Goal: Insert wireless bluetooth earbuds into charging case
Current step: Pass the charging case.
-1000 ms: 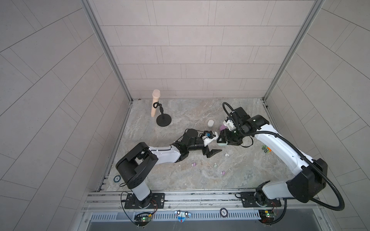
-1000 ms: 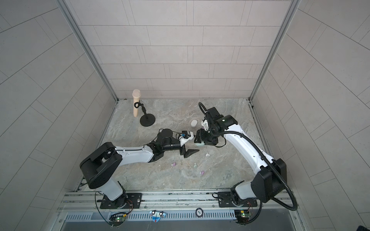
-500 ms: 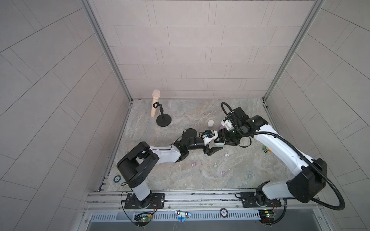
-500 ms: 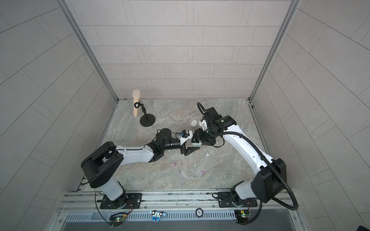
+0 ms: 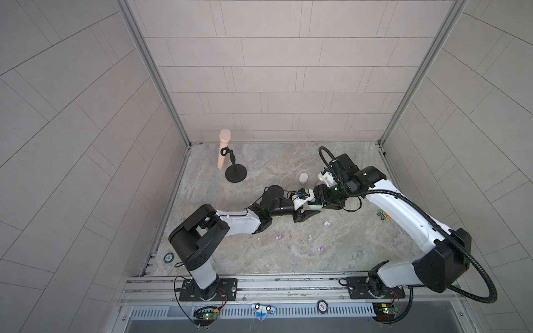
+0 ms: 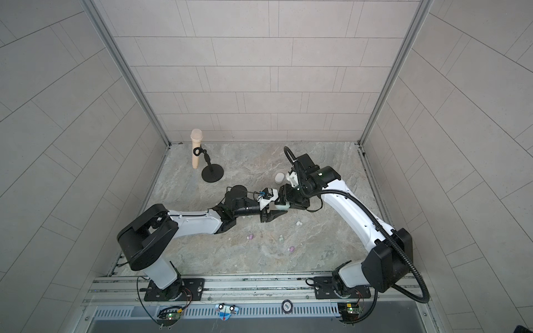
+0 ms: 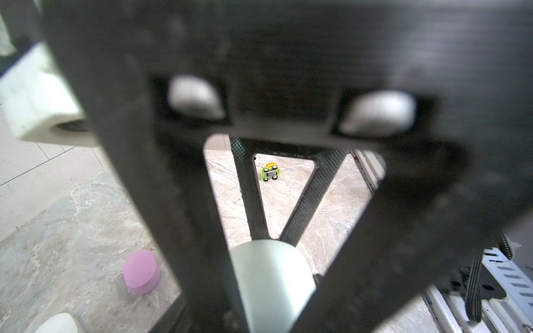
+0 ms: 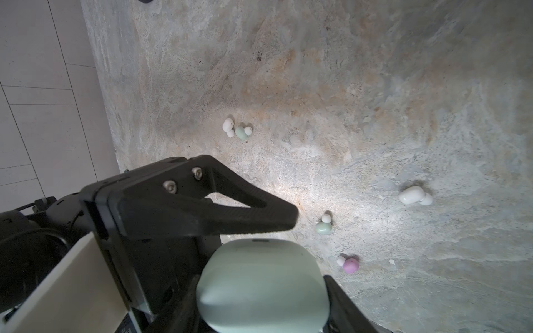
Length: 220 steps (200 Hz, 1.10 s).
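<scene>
**A:** What are both top views showing?

**B:** The right gripper (image 5: 317, 203) is clamping the mint case (image 5: 314, 206) well above the counter (image 5: 259, 173). The left gripper (image 5: 310, 208) is straddling that case. The earbuds (image 5: 310, 238) are lying loose on the counter, nearer the robot's bases, none in a case. A second ago the grippers were standing apart and the left jaws were gaping. Now they are meeting, with those jaws narrower.

**A:** And the left wrist?

**B:** The case is sitting between the left gripper's blurred fingers. Whether they are pressing on it, I cannot tell. A lilac case (image 7: 141, 275) is lying beside.

**A:** The right wrist?

**B:** Five buds are showing, among them a white earbud (image 8: 415, 196) and a lilac earbud (image 8: 350, 265). I am judging them light, hard and slippery, and likely to roll. Pinching across the fatter body is looking safest.
</scene>
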Each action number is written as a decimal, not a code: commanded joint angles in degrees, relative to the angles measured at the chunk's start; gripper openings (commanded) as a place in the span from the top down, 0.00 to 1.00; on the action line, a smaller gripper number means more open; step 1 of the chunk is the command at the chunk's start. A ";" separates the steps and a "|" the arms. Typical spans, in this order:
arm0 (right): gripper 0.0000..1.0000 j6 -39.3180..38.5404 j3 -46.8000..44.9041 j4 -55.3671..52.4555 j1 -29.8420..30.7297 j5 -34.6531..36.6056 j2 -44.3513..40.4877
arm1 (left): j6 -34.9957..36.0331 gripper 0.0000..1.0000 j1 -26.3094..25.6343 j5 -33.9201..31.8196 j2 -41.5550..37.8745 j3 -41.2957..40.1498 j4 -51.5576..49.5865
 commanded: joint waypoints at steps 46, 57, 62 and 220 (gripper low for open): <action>0.66 1.10 0.78 0.96 0.34 -0.73 -0.46 | -0.37 0.48 -0.41 0.48 -0.07 0.94 1.87; 0.66 1.19 0.78 1.05 0.36 -0.76 -0.49 | -0.37 0.49 -0.45 0.53 -0.16 0.96 1.85; 0.66 1.17 0.78 0.99 0.30 -0.75 -0.48 | -0.45 0.50 -0.42 0.53 -0.20 0.91 1.86; 0.46 1.00 0.51 0.79 0.28 -0.46 -0.59 | -0.80 0.72 -0.42 1.24 -1.30 0.92 1.69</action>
